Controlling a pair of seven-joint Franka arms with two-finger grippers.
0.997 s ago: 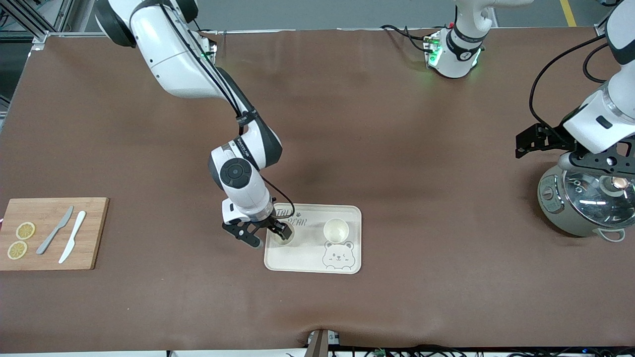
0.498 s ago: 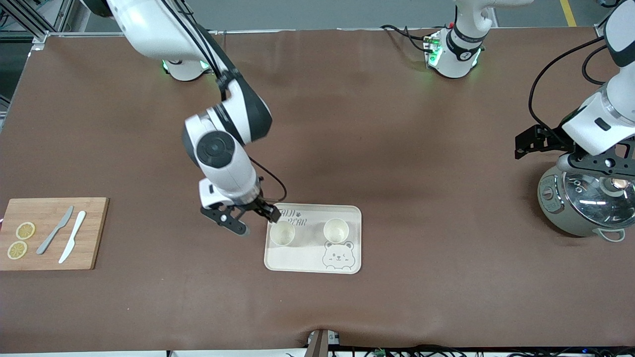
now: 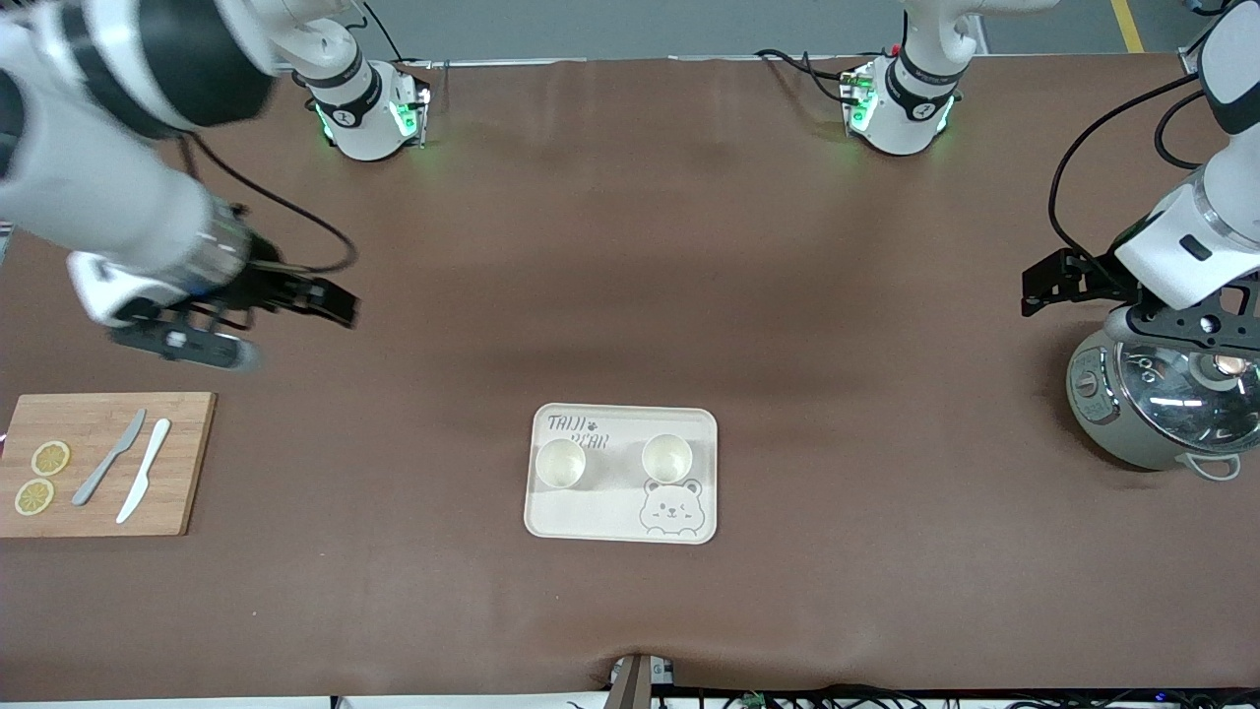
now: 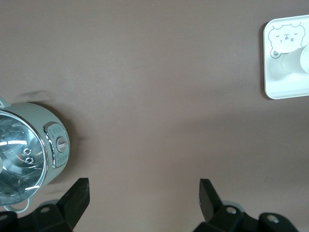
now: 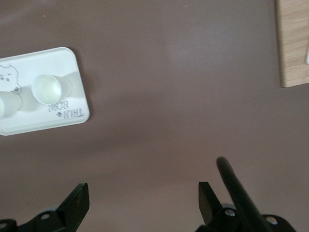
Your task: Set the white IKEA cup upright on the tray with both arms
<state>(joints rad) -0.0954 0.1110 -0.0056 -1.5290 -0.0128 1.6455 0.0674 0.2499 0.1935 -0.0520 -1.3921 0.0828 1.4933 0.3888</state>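
The cream tray [image 3: 610, 512] with the bear drawing lies on the table, nearer to the front camera than the middle. Two white cups stand upright on it, one [image 3: 560, 463] toward the right arm's end and one [image 3: 666, 457] beside it. My right gripper [image 3: 330, 300] is open and empty, up over bare table toward the right arm's end; its wrist view [image 5: 143, 198] shows the tray [image 5: 29, 124] and both cups [image 5: 47, 89] off to one side. My left gripper [image 3: 1048, 281] waits open and empty beside the cooker, and its wrist view [image 4: 143, 193] shows bare table between the fingers.
A wooden cutting board [image 3: 98, 463] with two knives and two lemon slices lies at the right arm's end. A grey rice cooker [image 3: 1162, 404] with a glass lid stands at the left arm's end, under the left arm's wrist.
My right gripper has let go of the cup on the tray, risen and swung away toward the right arm's end. The cup stays upright. The left arm has not moved.
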